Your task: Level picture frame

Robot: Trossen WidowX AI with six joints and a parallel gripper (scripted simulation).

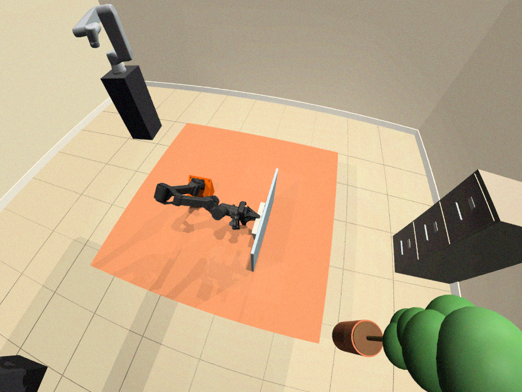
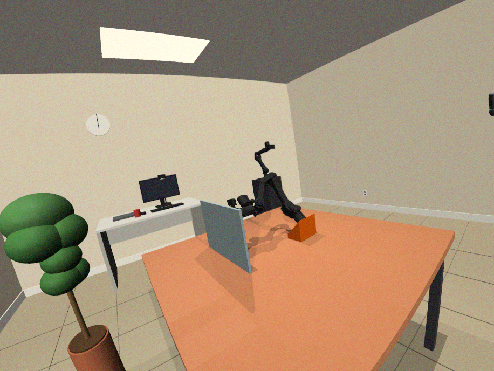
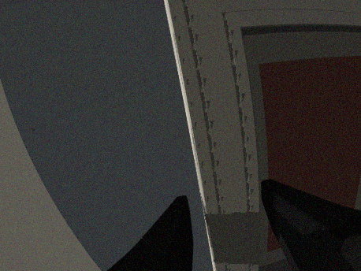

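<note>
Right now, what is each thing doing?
Picture frame: hanging on the wall panel, looks crooked in the wrist view.
Gripper: open, one finger on either side of the frame's side rail, not clamped.
Wall panel: standing upright on the table.
</note>
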